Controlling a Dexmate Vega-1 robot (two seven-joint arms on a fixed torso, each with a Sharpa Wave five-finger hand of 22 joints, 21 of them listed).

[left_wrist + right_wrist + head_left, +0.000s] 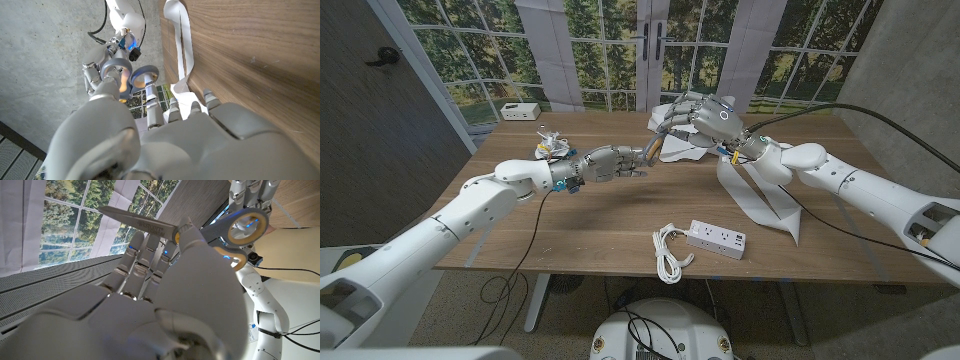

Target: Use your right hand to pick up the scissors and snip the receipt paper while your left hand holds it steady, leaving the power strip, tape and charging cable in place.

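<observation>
Open wood runs across the middle of the table (600,225), between the two raised arms. Near the front edge a power strip (716,238) lies just beside a coiled white cable (668,252). White paper (760,195) drapes under the right arm. At the far left corner stands a small white box (521,110), close behind a white bundle.

In the head view the right robot hand (712,117) covers most of the scissors (653,148), so its grip is unclear. The receipt paper (760,195) is partly behind the right arm. The worktop (610,225) hides the power strip's (716,238) far cord end.
</observation>
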